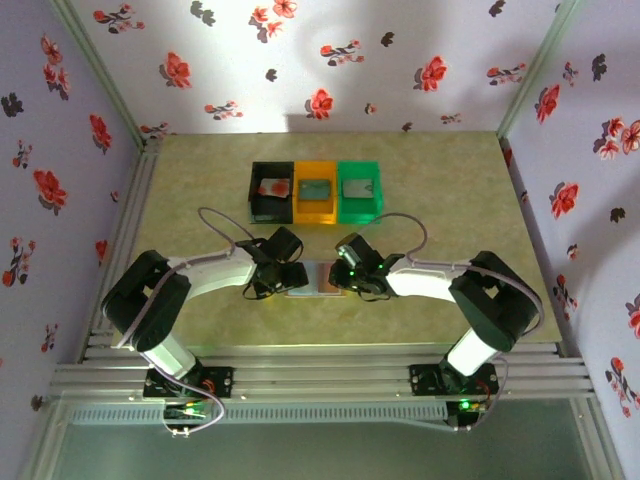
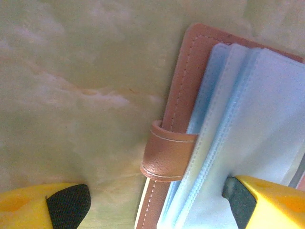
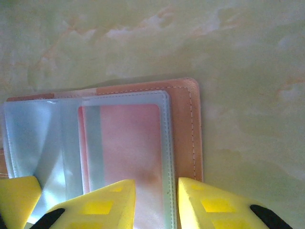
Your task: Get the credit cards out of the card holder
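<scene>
Card holder [image 1: 312,281]: lies open and flat on the surface [image 1: 450,200], near its front edge, between the two grippers; tan leather outside, clear pale blue sleeves inside.
Card holder, left edge: in the left wrist view a tan strap loop [image 2: 167,157] sits on the stitched border, with several sleeves fanned beside it.
Credit card [image 3: 124,143]: inside the top sleeve on the right half, pinkish with a pale blue stripe, fully seated in its pocket.
Left gripper [image 2: 155,205]: spread wide; one black pad is over the bare surface just outside the leather edge, the other is over the sleeves. It grips nothing.
Right gripper [image 3: 156,205]: yellow fingers [image 3: 109,205] stand a narrow gap apart at the near edge of the right half, the sleeve's outer edge and the tan border showing in the gap. Whether they pinch the sleeve I cannot tell.
Bins: a black bin [image 1: 268,205], an orange bin [image 1: 315,208] and a green bin [image 1: 360,205] stand touching in a row behind the card holder, well apart from it.
Bin contents: one flat card lies in each bin.
</scene>
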### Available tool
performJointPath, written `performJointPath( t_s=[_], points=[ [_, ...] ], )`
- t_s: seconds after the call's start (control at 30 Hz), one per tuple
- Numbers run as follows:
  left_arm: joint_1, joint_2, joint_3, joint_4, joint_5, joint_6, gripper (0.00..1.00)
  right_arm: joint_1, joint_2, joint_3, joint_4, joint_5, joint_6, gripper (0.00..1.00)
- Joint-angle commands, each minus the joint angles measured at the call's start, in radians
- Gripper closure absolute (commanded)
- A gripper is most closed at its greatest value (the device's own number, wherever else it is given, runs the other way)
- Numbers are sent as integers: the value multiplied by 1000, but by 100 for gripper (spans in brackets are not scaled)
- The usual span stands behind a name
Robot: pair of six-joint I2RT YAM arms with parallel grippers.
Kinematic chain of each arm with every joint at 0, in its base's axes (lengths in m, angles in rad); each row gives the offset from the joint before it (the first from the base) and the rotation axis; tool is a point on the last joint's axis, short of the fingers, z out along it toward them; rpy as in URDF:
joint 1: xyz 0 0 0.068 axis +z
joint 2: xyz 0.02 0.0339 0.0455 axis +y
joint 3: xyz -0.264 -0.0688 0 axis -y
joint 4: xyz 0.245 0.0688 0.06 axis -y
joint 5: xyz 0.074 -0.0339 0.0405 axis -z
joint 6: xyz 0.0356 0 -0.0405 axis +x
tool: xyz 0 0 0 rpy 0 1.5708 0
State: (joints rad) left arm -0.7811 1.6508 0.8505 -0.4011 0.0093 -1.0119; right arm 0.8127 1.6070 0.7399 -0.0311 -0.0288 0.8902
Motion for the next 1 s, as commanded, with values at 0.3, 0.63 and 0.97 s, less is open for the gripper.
performJointPath(
  t_s=[0.3,0.63,0.97],
  points=[
    [-33,241,-137,280,210,-21,17,13,4,6,51,-43,5,83],
    [-33,243,-144,296,216,-21,17,16,-2,-8,108,-69,2,84],
    [-28,226,-154,311,220,-21,17,16,-20,-12,168,-109,16,87]
  ],
)
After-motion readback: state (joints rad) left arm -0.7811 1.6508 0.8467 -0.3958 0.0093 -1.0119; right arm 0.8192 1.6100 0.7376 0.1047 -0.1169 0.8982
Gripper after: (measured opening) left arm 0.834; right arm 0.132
